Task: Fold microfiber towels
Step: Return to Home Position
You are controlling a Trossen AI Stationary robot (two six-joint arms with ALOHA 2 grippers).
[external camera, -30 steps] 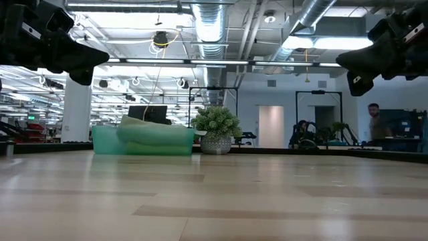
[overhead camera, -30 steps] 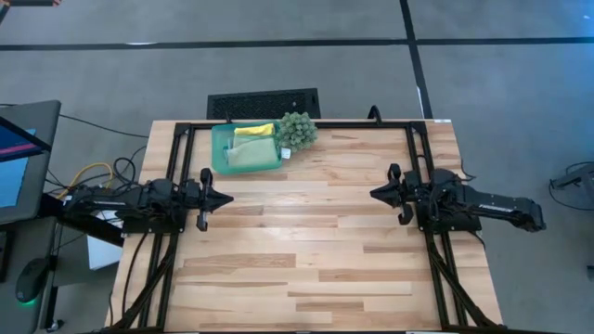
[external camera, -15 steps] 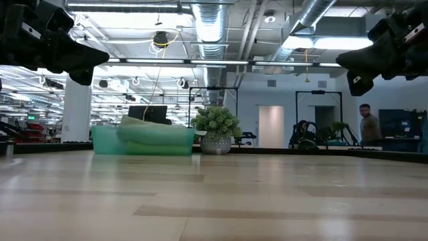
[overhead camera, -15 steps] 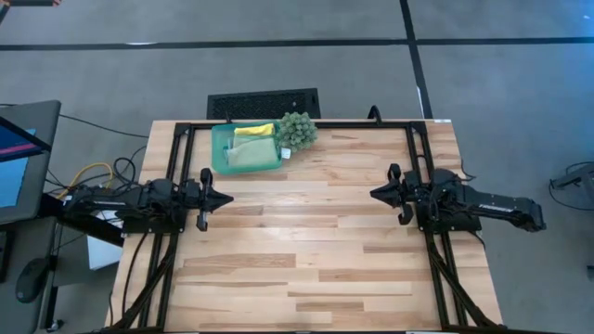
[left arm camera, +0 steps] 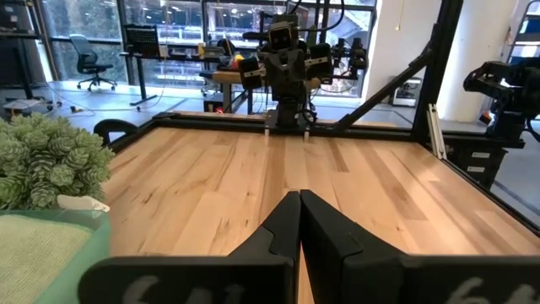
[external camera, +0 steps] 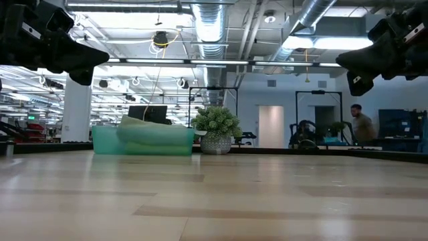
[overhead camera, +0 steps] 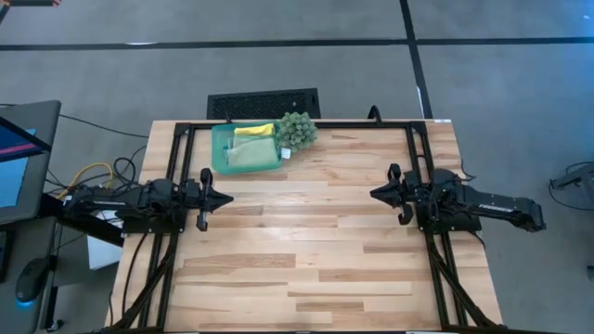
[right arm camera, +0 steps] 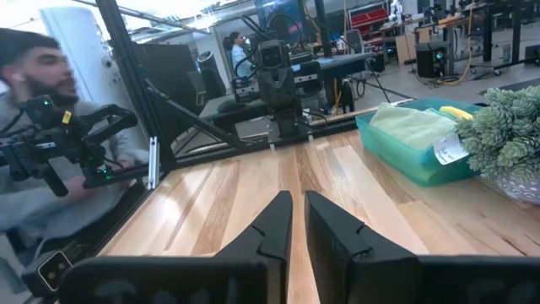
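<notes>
Two arms lay stretched out low and level over the table [overhead camera: 306, 250]: left gripper [overhead camera: 225, 197] at the mid-left edge pointing right, right gripper [overhead camera: 376, 193] at the mid-right edge pointing left, facing each other and well apart. Left gripper's fingers [left arm camera: 287, 221] were pressed together on nothing. Right gripper's were drawn in to a sliver of a gap, also empty. Towels [overhead camera: 249, 153] sat stacked in the teal tray [overhead camera: 219, 139] at the table's far-left corner, with the pale green towel [right arm camera: 409, 125] on top and the yellow towel [overhead camera: 253, 131] showing on the far side. Anything under those two couldn't be made out. The plant [overhead camera: 297, 130] stood just right of the tray. High view gave the layout but not gripper height. Low view showed both grippers hanging clear above the wood and the stack mounding over the tray rim, plus a person [external camera: 361, 126] far back in the room. Left wrist view confirmed the finger contact and showed the right arm straight across the table. Right wrist view caught the tray, a white tag at the tray's rim, and a second person [right arm camera: 38, 127] close beside the table frame holding a dark device.
</notes>
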